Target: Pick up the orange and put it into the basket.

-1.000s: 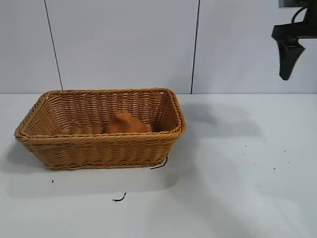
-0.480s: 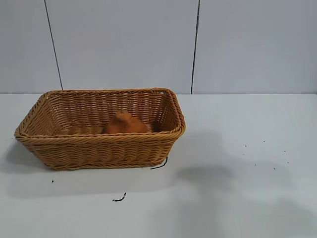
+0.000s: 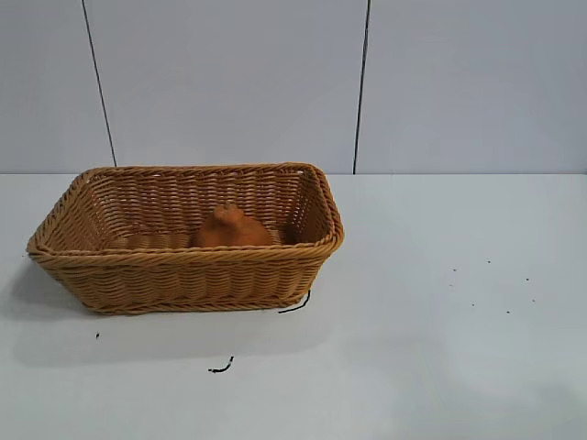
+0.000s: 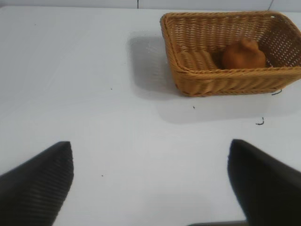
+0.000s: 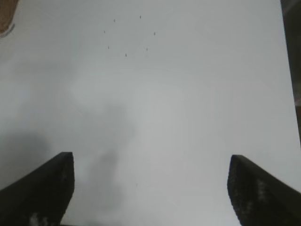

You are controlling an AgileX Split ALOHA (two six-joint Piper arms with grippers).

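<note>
One orange (image 3: 229,228) lies inside the basket (image 3: 183,275), resting on the woven floor toward the middle and slightly nearer the end that faces the open table. Its stem nub points up, and its top stands below the braided rim. A patch of lighter weave on the basket floor lies just beside it on the far-end side.

The basket stands upright on the white table (image 3: 440,367), close to the rear wall, whose panel seams rise behind it. A short dark curl of thread or wire (image 3: 295,304) lies on the table touching the basket's front corner, and a second dark mark (image 3: 220,368) lies near that corner, farther out on the table. Small dark specks (image 3: 486,289) are scattered on the table well apart from the basket.

Neither arm appears in the exterior view. The left gripper (image 4: 150,183) is spread wide and holds nothing; its wrist view looks across bare table with the basket and orange well ahead of it. The right gripper (image 5: 150,188) likewise stands wide apart and empty, over bare table well apart from the basket, only a sliver of the basket's edge (image 5: 6,19) showing at one corner of that view.
</note>
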